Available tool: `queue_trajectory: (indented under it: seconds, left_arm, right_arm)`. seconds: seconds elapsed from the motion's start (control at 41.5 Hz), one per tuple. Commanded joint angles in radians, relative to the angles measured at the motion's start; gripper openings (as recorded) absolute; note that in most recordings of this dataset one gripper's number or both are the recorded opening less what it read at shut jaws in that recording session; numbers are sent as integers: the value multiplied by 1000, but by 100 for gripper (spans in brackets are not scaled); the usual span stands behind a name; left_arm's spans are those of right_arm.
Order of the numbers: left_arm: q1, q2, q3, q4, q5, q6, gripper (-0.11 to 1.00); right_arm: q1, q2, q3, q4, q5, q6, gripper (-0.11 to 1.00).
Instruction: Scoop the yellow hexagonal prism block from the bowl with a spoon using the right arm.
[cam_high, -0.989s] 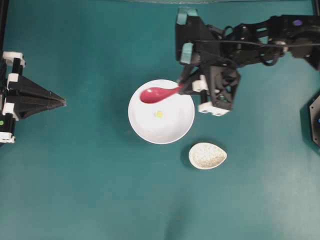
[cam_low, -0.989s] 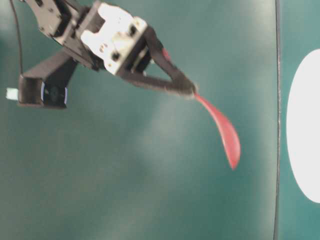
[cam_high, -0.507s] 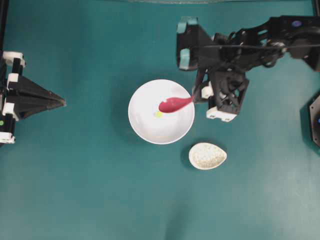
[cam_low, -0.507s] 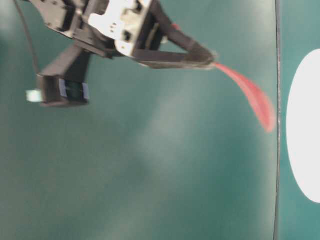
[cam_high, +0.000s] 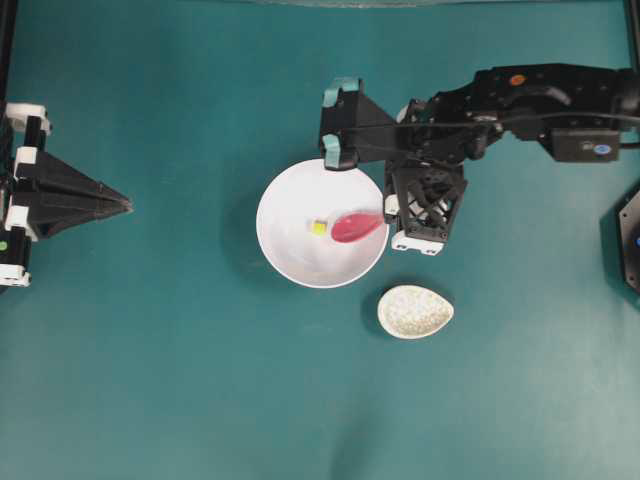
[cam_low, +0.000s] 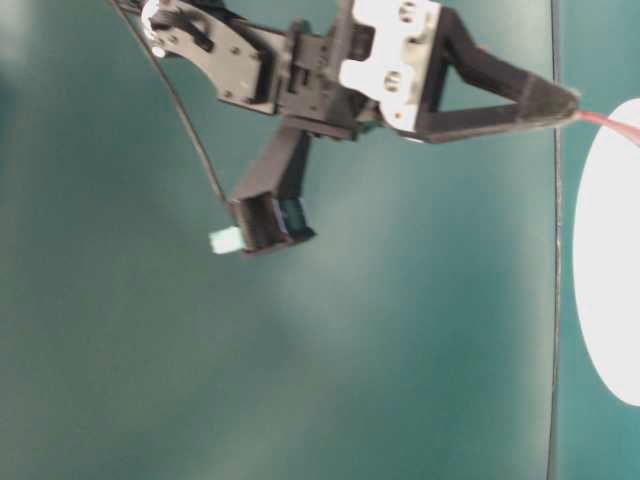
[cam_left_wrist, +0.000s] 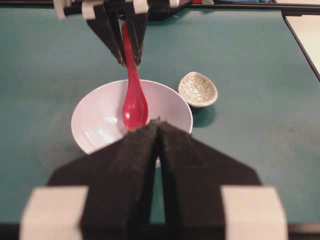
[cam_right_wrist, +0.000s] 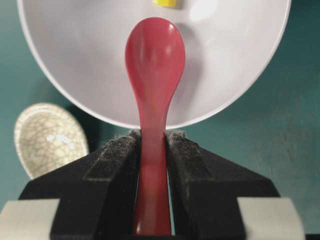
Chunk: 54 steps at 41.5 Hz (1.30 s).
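Although the right gripper (cam_right_wrist: 152, 145) jaws clamp the spoon (cam_high: 355, 225) inside the bowl (cam_high: 290, 262), the yellow hexagonal prism block (cam_high: 318, 227) lies unscooped beside its tip, while the left gripper (cam_left_wrist: 158, 131) jaws sit closed.

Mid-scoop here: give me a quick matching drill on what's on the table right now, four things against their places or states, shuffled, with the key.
Things:
1. spoon
2. yellow block
3. speckled rest
4. left gripper

Places or states:
A. shut, parked at the left edge of the overhead view, holding nothing
B. on the table beside the bowl, nothing in it
C. lying inside the bowl, just off the scoop's tip
D. handle clamped in the right gripper, scoop over the bowl

Pairs: 1-D, 2-C, 3-B, 4-A
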Motion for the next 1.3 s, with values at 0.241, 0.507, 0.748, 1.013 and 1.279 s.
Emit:
queue_trajectory:
  seconds: [0.241,0.507,0.748,1.013,1.279]
  left_arm:
    - [0,5,-26,2,-5,2,0]
    - [0,5,-26,2,-5,2,0]
    - [-2,5,-26,2,-5,2,0]
    - [0,5,-26,2,-5,2,0]
    - [-2,5,-28,2,-5,0,0]
  right_arm:
    - [9,23,-29,0,-48,-9,24]
    - [11,44,-38,-43,-140,-3,24]
    - [9,44,-35,-83,-235,0,24]
    - [29,41,-14,-81,-262,3,24]
    - [35,12,-9,-83,-296,5,24]
